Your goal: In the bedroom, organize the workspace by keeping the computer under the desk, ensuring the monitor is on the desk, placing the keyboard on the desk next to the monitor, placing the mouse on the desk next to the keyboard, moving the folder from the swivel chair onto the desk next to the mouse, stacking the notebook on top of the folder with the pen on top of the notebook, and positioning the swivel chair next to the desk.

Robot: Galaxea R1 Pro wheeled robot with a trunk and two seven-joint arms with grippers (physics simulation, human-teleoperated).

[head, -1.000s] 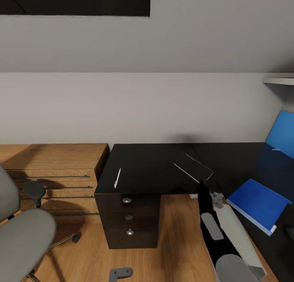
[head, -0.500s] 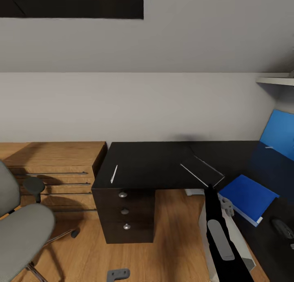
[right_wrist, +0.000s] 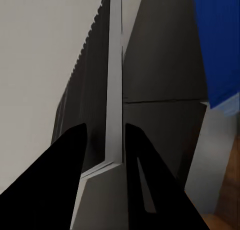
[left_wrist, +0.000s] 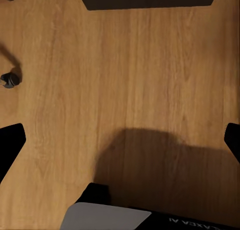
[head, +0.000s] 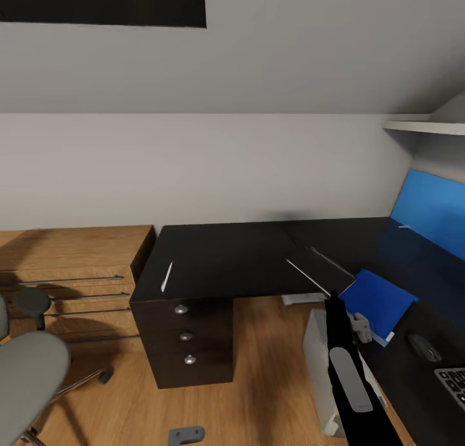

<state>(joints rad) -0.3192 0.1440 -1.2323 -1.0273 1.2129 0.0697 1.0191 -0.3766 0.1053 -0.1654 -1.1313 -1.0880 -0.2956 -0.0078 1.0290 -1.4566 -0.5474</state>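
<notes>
The right tool point(right_wrist: 105, 127) is clamped on the edge of a thin black slab with pale edges, probably the notebook point(head: 320, 268). It is held flat at the inner front corner of the glossy black L-shaped worktop point(head: 226, 255). The flat bright-blue folder point(head: 378, 297) lies just beside it on the right arm's side, its long axis slanting along the worktop's front edge. The left tool point(left_wrist: 120, 140) hangs over the wood floor point(left_wrist: 125, 65), fingers wide apart.

Camera panned right: keyboard point(head: 454, 382) newly visible on desk point(head: 226, 258).
</notes>
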